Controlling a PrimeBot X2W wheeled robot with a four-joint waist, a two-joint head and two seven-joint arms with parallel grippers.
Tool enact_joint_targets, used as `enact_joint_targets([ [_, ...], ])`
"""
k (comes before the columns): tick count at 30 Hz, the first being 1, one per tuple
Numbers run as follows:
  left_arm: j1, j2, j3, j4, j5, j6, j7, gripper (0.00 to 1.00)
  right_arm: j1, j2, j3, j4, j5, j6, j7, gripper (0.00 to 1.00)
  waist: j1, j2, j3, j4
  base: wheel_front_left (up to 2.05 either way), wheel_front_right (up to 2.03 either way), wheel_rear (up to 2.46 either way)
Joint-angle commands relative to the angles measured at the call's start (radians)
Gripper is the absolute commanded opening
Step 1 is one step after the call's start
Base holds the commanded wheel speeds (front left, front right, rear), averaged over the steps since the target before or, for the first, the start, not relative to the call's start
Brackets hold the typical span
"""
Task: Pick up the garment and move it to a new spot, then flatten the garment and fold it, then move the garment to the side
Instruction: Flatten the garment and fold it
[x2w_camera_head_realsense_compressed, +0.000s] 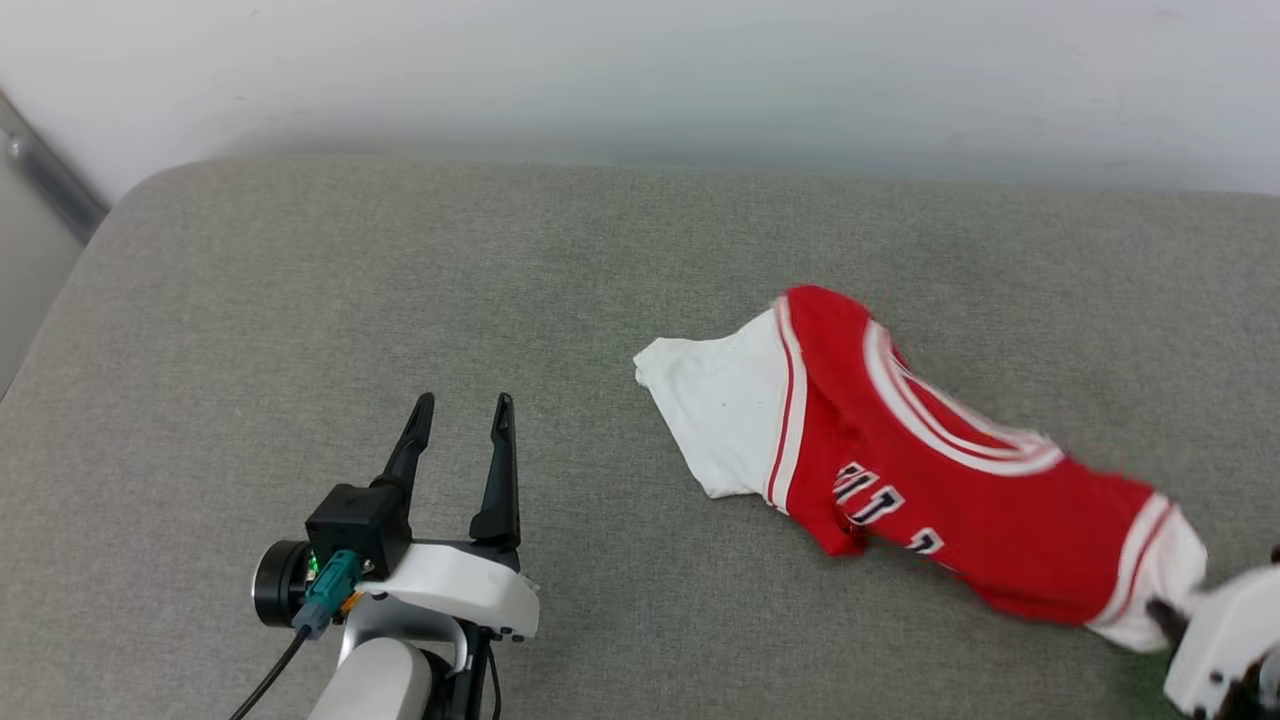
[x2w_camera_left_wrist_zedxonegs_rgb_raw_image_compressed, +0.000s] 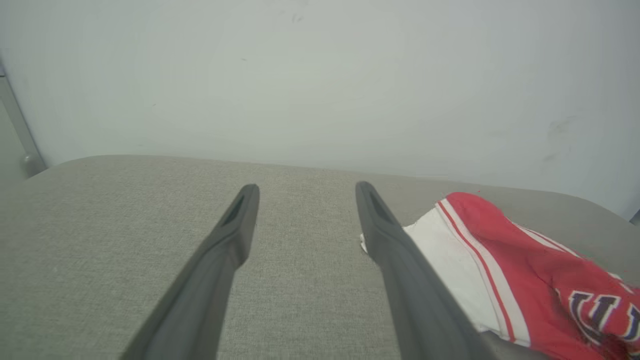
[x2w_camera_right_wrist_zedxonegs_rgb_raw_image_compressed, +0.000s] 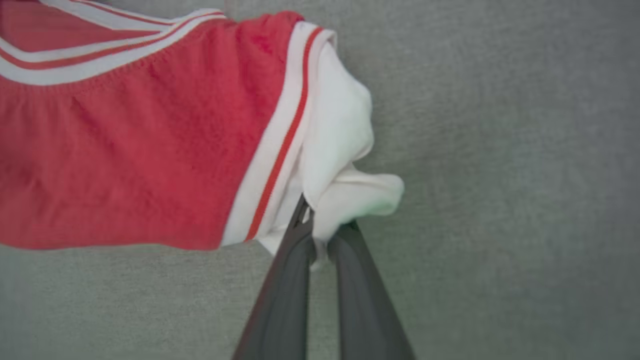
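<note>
While pinched at one white sleeve, lies otherwise slack on the grey cushion (x2w_camera_head_realsense_compressed: 300, 300) — so noted for the garment (x2w_camera_head_realsense_compressed: 950, 500). Sprawled right of centre in the head view, stretched diagonally from mid-cushion toward the lower right corner. Bunched and creased through the red body, front side up: black-and-white lettering (x2w_camera_head_realsense_compressed: 870, 500) partly folded under, striped neck trim (x2w_camera_head_realsense_compressed: 950, 435) curving across the top. At the end nearer the middle, free white sleeve (x2w_camera_head_realsense_compressed: 715, 410) spread flat on the cushion. At the other end, opposite sleeve (x2w_camera_right_wrist_zedxonegs_rgb_raw_image_compressed: 345, 145) gathered into a wad and clamped between the fingers of the right gripper (x2w_camera_right_wrist_zedxonegs_rgb_raw_image_compressed: 322, 225) — closed down on the cloth, fingers almost meeting, per the right wrist view. Same gripper (x2w_camera_head_realsense_compressed: 1165, 612) at the lower right corner of the head view, touching the sleeve's edge; somewhat blurred there. Cannot tell if raised off the cushion at that end.

At lower left of the head view, left gripper (x2w_camera_head_realsense_compressed: 465, 405), well apart from the garment, spread wide, nothing between the fingers. In the left wrist view, held low over bare cushion, with the free sleeve just beside the right-hand finger of that view and partly hidden behind it. Behind the cushion's far edge, pale wall (x2w_camera_head_realsense_compressed: 640, 70).
</note>
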Motion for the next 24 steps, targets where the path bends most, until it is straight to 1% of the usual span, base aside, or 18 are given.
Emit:
enact_joint_targets([
  [1,0.008,0.002,0.002,0.003,0.001,0.0,-0.002,1.0,0.015,0.001,-0.017,0.023,-0.017,0.0,-0.021,0.0,0.0,0.0,0.001,-0.001,0.0,0.0,0.0],
  [3,0.012,0.005,0.004,0.006,-0.001,0.002,-0.002,1.0,0.028,0.025,-0.039,0.079,-0.017,0.0,-0.051,0.02,0.0,0.0,-0.001,-0.006,0.0,0.0,0.0],
  [4,0.013,0.007,0.006,0.006,-0.002,0.005,-0.002,1.0,0.03,0.03,-0.044,0.104,-0.022,0.0,-0.073,0.47,0.0,0.0,-0.002,-0.008,0.0,0.0,0.0],
  [5,0.016,0.01,0.009,0.006,-0.003,0.006,-0.002,1.0,0.027,0.035,-0.047,0.13,-0.022,0.0,-0.094,1.0,0.0,0.0,-0.001,-0.012,0.0,0.0,0.0],
  [9,0.034,0.018,0.014,0.004,-0.006,0.014,-0.002,1.0,0.007,0.043,-0.039,0.177,-0.022,0.0,-0.204,1.0,0.0,0.0,-0.008,-0.024,0.0,0.0,0.0],
  [13,0.055,0.025,0.019,0.007,-0.014,0.018,-0.001,1.0,0.018,0.021,-0.007,0.147,-0.032,0.0,-0.334,1.0,0.0,0.0,-0.032,-0.036,0.0,0.0,0.0],
  [15,0.069,0.029,0.021,0.005,-0.015,0.023,0.002,1.0,0.03,0.016,0.01,0.119,-0.04,0.0,-0.405,1.0,0.0,0.0,-0.046,-0.041,0.0,0.0,0.0],
  [16,0.089,0.036,0.027,-0.002,-0.022,0.03,0.008,1.0,0.045,0.016,0.023,0.072,-0.061,0.0,-0.491,1.0,0.0,0.0,-0.066,-0.047,0.0,0.0,0.0],
  [21,0.119,0.052,0.035,-0.014,-0.028,0.043,0.023,1.0,0.081,0.033,0.083,-0.043,-0.103,0.0,-0.602,1.0,0.0,0.0,-0.097,-0.055,0.0,0.0,0.0],
  [24,0.131,0.061,0.04,-0.022,-0.032,0.051,0.035,1.0,0.114,0.046,0.127,-0.112,-0.114,0.0,-0.641,1.0,0.0,0.0,-0.11,-0.057,0.0,0.0,0.0],
])
